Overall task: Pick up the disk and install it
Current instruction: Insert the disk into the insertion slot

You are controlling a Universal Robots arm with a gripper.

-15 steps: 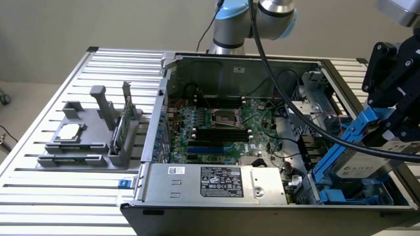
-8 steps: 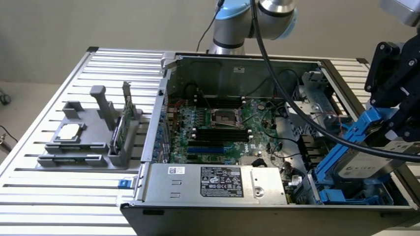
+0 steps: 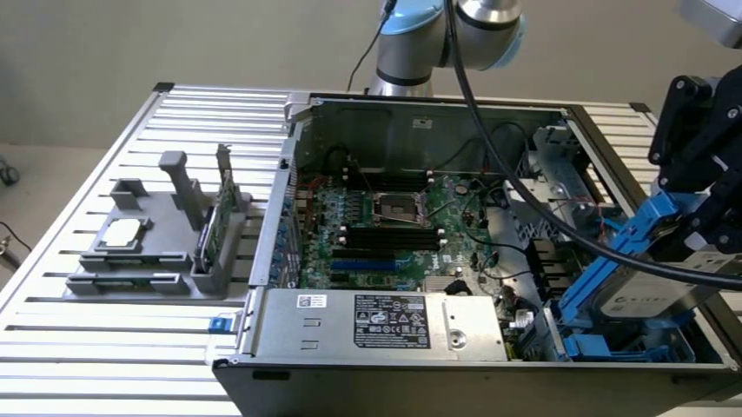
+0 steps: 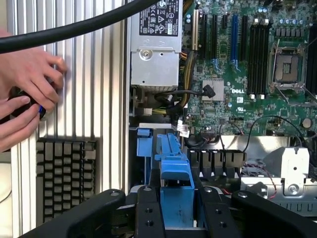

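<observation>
- One disk [image 3: 644, 300], silver-grey in its blue frame [image 4: 176, 183], hangs tilted at about four o'clock in the exterior view.
- My claw [image 4: 179, 213] is pinching it, with two black fingers [image 4: 148, 213] pressed on either side of the blue frame.
- It sits over the blue bay rails [image 3: 586, 346] in that corner of the one open computer case [image 3: 383, 117].
- Inside the case are one motherboard [image 3: 383, 226] at the centre and one power supply [image 3: 388, 323] at six o'clock.
- At nine o'clock, one grey rack [image 3: 139, 278] carries one square chip [image 3: 122, 233] and one upright green card [image 3: 222, 204].
- A person's two hands [image 4: 32, 77] hold a small black object at the left edge of the wrist view.
</observation>
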